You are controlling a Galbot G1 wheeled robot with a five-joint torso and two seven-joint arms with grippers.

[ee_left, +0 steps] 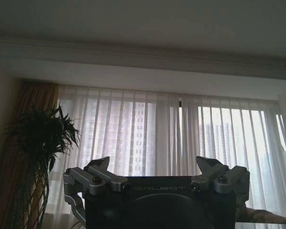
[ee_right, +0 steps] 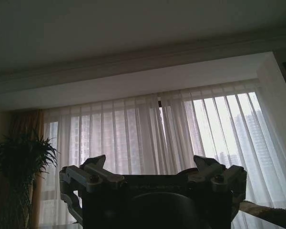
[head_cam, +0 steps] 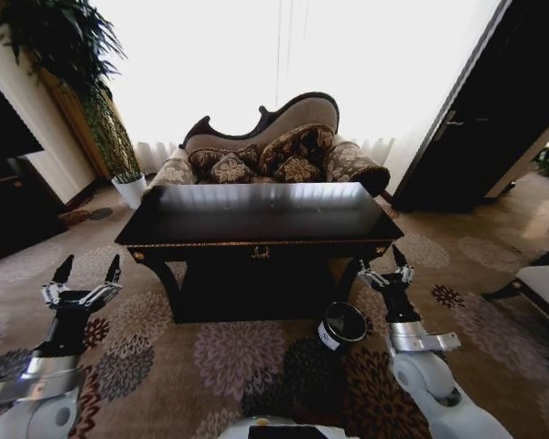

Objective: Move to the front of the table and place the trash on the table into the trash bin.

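A glossy black table (head_cam: 256,219) with gold edge trim and a small gold emblem stands square before the robot on a floral carpet (head_cam: 238,366), its dark top mirroring the bright window. No bottle, can or paper wad can be made out on that top from the head view. Behind the table sits an ornate sofa (head_cam: 274,146) heaped with patterned cushions, against sheer white curtains (ee_left: 181,138) that glow with daylight. A tall leafy plant (head_cam: 64,55) rises at far left, with a white plant pot (head_cam: 130,189) on the floor near the table's left end. A dark door (head_cam: 476,110) stands at right.

The trash bin (head_cam: 341,327), a small round black cylinder with a white label, sits on the carpet just in front of the table's right leg, close beside the right arm.

The left hand (head_cam: 88,271) is raised over the carpet, short of the table's left corner, fingers spread wide and holding nothing. The right hand (head_cam: 385,262) is raised near the table's right front corner, above and just right of the bin, its fingers likewise parted and empty. Both wrist views look up past open fingers to the curtains and ceiling.
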